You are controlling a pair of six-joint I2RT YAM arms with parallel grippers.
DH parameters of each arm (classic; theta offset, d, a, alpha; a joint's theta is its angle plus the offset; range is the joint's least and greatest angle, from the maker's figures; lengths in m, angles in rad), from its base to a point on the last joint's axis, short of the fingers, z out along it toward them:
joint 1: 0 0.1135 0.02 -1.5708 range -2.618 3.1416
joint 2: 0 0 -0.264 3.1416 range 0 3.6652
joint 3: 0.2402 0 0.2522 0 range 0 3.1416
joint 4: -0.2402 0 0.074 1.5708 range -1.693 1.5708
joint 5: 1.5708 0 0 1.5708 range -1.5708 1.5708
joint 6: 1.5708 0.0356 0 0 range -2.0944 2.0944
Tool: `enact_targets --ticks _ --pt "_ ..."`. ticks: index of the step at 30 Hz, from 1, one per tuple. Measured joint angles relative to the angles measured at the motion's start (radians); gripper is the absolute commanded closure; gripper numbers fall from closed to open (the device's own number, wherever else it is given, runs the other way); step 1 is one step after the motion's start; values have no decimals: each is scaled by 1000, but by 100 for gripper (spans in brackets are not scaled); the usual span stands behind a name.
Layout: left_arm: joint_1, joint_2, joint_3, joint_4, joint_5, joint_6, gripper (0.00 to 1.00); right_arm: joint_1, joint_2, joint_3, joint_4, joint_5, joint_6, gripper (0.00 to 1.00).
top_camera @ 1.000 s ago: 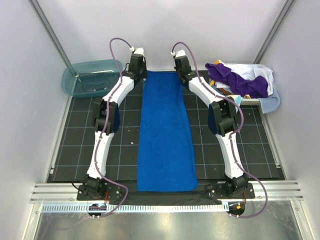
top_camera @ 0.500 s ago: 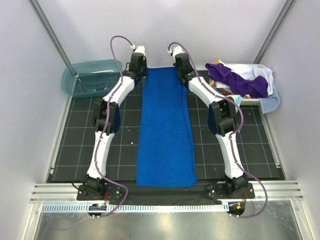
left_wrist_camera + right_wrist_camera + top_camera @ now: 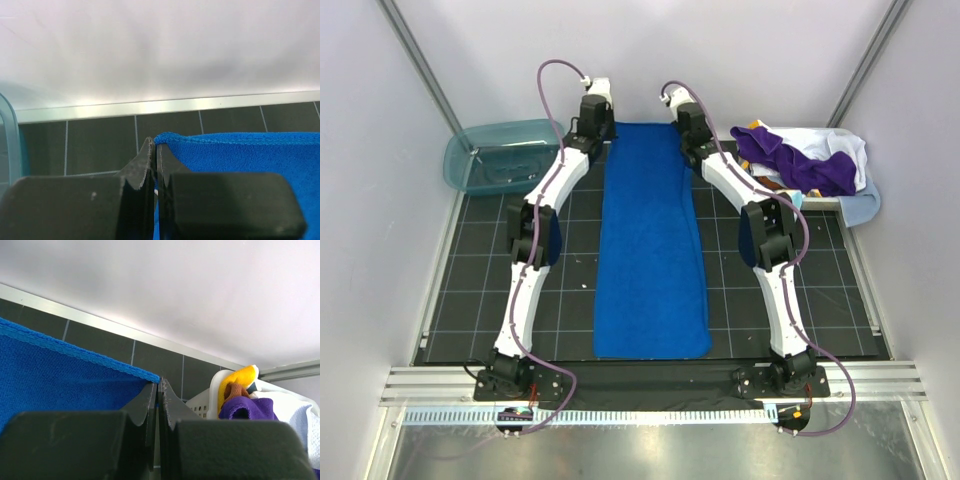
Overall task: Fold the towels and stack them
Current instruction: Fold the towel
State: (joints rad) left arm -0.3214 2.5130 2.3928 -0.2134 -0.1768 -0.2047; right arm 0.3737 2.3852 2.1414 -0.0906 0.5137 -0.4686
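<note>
**Far corners pinched; fold toward the bases pending**

Nearest, finding the blue towel [image 3: 650, 250] stretched between the two arms, its far end held up off the counter, with its long axis running near to far and its near hem just ahead of the bases; farther out, at the far hem, seeing the left pincer [image 3: 154, 150] closed on the left corner and the right pincer [image 3: 159, 387] closed on the right corner, with the cloth inward of each; judging the coming move a pull of that hem back along the long axis onto the near half; beyond, at far right, noting a basket [image 3: 202, 409] heaped with more towels [image 3: 800, 165], and at far left a tub [image 3: 500, 155]; cannot make out how deep the cloth sits between the jaws, nor how many towels wait in the heap.
</note>
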Motion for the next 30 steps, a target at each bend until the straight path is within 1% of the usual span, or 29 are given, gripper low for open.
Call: enact_targets --ticks 11,17,24,27,30 --pt "-4 38 0 58 0 5 100 -15 0 1 23 -36 -2 98" --pt "-4 45 0 97 -14 12 100 -20 0 9 45 -61 -7 94" --pt "-3 56 31 141 -10 26 99 -34 0 22 50 -94 9 94" --pt "-2 48 -2 157 2 22 100 -37 0 26 30 -104 31 93" --pt "0 20 -84 163 14 3 100 -37 0 26 -11 -114 56 91"
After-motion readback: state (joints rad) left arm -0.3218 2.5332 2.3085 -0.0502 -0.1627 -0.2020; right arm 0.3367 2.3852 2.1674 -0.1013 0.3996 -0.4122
